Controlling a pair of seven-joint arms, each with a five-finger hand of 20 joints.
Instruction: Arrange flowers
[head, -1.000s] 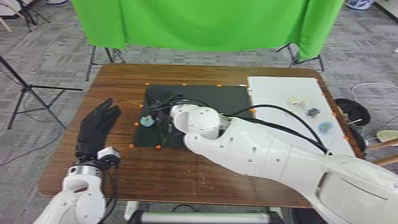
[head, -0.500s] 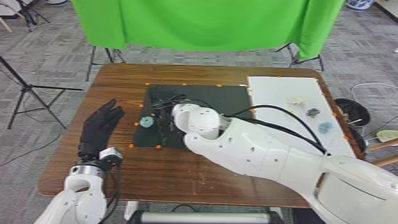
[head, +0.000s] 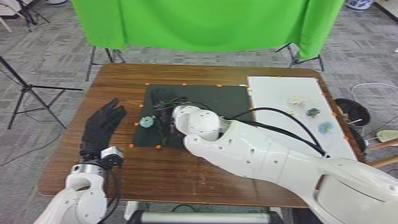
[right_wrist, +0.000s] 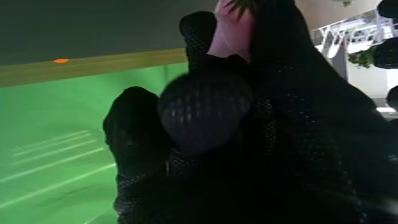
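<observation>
My right hand (head: 165, 111) is over the dark mat (head: 220, 100), its arm reaching across from the right. In the right wrist view my right hand (right_wrist: 206, 112) has its thumb and fingers closed round a pink piece (right_wrist: 233, 35) with green leaves at its end. The thumb covers the lower part of that piece. A pale blue-green flower (head: 147, 122) lies on the mat's left part, just left of this hand. My left hand (head: 102, 125) stays over the table left of the mat, fingers straight. Cream (head: 297, 101), grey-blue (head: 313, 112) and blue (head: 325, 127) flowers rest on the white board.
The white board (head: 275, 90) covers the table's right side, partly under my right arm. Small orange markers edge the mat. Beyond the brown table (head: 204, 182) hangs a green cloth (head: 204, 25). A black bin (head: 354, 112) stands on the floor at the right.
My left hand's fingers have shifted slightly and kept their spread. My right hand has stayed at nearly the same place over the mat.
</observation>
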